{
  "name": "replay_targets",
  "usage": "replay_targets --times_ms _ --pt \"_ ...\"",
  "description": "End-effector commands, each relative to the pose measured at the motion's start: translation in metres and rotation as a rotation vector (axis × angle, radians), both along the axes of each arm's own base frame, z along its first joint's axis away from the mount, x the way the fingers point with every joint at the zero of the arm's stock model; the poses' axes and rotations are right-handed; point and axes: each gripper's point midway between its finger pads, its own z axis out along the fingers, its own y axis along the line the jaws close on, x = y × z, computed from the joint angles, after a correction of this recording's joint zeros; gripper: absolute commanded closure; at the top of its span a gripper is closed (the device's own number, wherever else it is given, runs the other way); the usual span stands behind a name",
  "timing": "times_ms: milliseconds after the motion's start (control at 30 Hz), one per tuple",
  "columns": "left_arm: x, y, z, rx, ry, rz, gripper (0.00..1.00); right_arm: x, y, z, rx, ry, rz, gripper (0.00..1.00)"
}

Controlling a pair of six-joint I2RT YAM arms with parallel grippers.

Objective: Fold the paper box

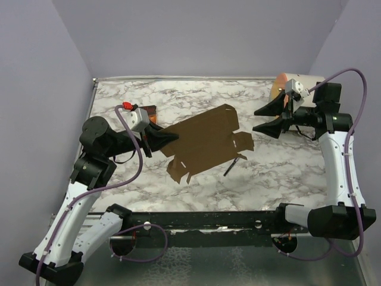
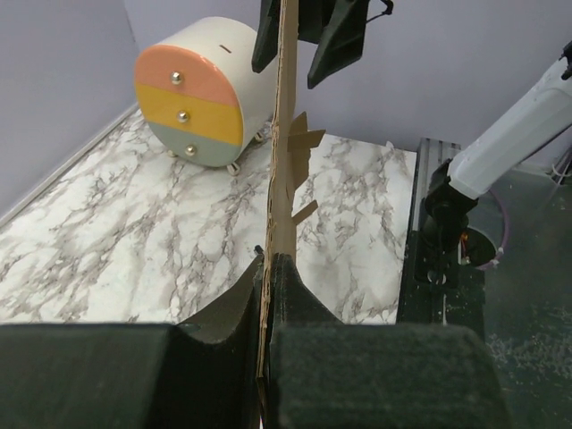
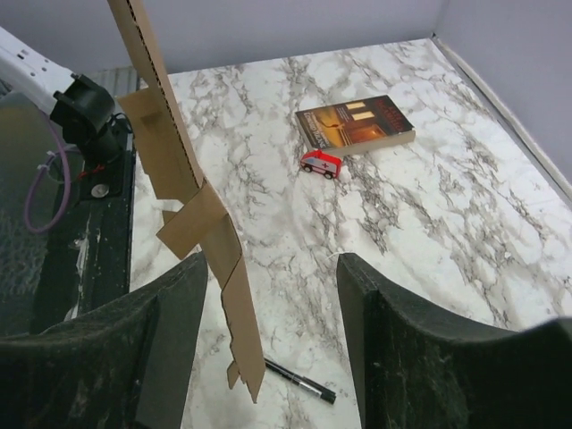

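The paper box [image 1: 205,143] is a flat brown cardboard sheet with flaps, held up off the marble table. My left gripper [image 1: 169,138] is shut on its left edge. In the left wrist view the paper box [image 2: 284,134] runs edge-on out of the shut left gripper [image 2: 266,268]. My right gripper [image 1: 255,120] stands open just off the sheet's right end. In the right wrist view the paper box [image 3: 170,152] hangs close to the left finger of the open right gripper [image 3: 273,268], with nothing pinched. The right gripper's fingers [image 2: 335,40] are just short of the sheet's far edge.
A black pen [image 1: 232,165] lies on the table under the sheet's right side. The dark book [image 3: 355,123] and a small red toy car [image 3: 320,163] lie beyond the left gripper. A cream cylinder with coloured drawers [image 2: 204,89] stands at the back right.
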Motion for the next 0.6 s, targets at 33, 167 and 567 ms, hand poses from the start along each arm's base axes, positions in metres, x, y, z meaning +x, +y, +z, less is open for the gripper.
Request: replay_targets --times_ms 33,167,567 --pt "-0.011 -0.005 -0.001 0.000 -0.023 -0.091 1.00 -0.006 0.007 0.017 0.014 -0.175 0.077 0.43" --pt "-0.013 -0.008 -0.003 -0.009 -0.017 -0.122 1.00 -0.011 0.012 0.008 0.009 -0.177 0.100 0.52" --pt "-0.012 -0.011 -0.007 -0.039 0.009 -0.135 1.00 -0.033 0.027 -0.022 -0.007 -0.145 0.162 0.68"
